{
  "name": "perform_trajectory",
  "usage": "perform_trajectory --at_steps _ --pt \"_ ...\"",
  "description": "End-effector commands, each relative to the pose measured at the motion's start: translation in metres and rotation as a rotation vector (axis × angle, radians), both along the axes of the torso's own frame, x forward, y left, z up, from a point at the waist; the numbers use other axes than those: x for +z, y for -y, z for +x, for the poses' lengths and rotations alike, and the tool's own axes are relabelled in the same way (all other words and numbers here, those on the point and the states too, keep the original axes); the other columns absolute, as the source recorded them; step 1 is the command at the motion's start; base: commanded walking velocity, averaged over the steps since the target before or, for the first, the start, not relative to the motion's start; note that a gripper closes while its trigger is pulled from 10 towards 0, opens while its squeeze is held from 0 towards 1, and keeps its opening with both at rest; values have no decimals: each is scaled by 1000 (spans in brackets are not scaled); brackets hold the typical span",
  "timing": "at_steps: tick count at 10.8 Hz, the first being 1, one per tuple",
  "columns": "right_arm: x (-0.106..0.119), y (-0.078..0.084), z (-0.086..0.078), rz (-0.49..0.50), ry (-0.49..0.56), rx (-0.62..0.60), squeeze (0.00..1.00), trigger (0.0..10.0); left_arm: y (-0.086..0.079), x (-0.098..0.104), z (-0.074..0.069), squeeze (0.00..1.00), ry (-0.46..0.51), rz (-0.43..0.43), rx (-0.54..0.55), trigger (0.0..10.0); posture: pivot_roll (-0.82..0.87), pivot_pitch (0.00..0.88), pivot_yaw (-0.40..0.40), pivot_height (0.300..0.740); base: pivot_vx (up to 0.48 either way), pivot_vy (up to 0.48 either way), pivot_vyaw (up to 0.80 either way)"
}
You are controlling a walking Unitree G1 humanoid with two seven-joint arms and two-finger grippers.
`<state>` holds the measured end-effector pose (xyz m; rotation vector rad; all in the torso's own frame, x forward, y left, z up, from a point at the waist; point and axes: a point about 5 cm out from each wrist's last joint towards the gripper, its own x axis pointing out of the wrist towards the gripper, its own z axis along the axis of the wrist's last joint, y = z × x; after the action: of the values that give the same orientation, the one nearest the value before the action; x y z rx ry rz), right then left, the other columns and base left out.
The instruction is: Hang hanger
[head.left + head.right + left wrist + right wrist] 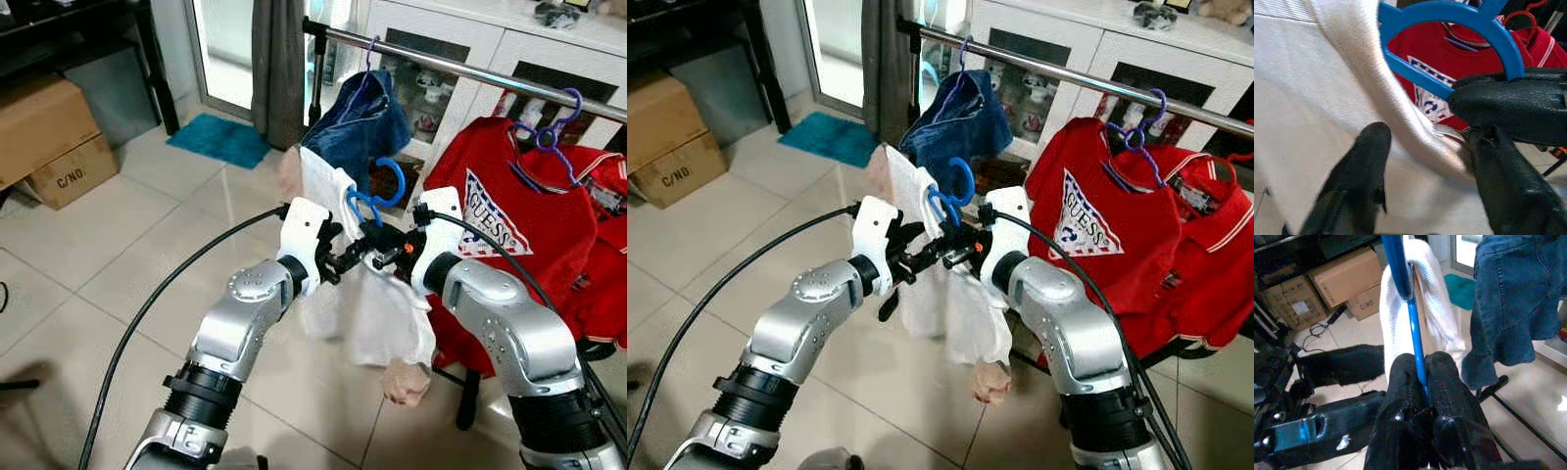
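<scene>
The right tool [1420, 382] is pinching the thin blue hanger [377, 196] between its two black fingers [1452, 382], clenched on the plastic just below the hook. The left tool [1425, 161] is meeting it from the left; its two fingers are standing apart with a fold of the white garment [367, 304] lying between them, released rather than gripping. Both tools are hovering in mid-air in front of the robot, near the clothes rail.

There is one blue hanger in the tools, carrying one white garment that is draping down toward the floor. Its hook is pointing up and curling open toward the far rail, and its neck is running roughly upright.

Farther off, the metal rail [460, 69] is running from near the middle down toward the right. Three pieces are hanging on it: a blue denim piece [367, 122] on the left and two red shirts [519, 235] on a purple and a red hanger to the right.

The floor [127, 245] is pale glossy tile. Two cardboard boxes [54, 137] are sitting at the far left, a teal mat [217, 139] is lying by a doorway, and a white cabinet [441, 39] is standing behind the rail.
</scene>
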<state>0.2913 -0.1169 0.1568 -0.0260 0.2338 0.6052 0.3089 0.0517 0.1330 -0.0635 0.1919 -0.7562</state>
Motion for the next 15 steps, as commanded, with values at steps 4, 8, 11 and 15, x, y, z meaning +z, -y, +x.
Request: perform_trajectory --at_steps 4,8,11,15 --pt "8 -15 -4 27 31 84 0 0 -4 21 21 0 63 13 62 0 60 34 -27 740 0 0 0" --pt "8 -15 -2 37 49 69 0 0 -7 12 18 0 1 -16 85 0 78 0 -34 740 0 0 0" --pt "7 -13 -1 27 44 58 0 0 -4 10 13 0 -22 -26 66 0 67 0 -34 740 0 0 0" --pt "-21 2 1 -134 -82 26 0 0 -16 22 7 0 42 -36 120 0 80 0 -44 740 0 0 0"
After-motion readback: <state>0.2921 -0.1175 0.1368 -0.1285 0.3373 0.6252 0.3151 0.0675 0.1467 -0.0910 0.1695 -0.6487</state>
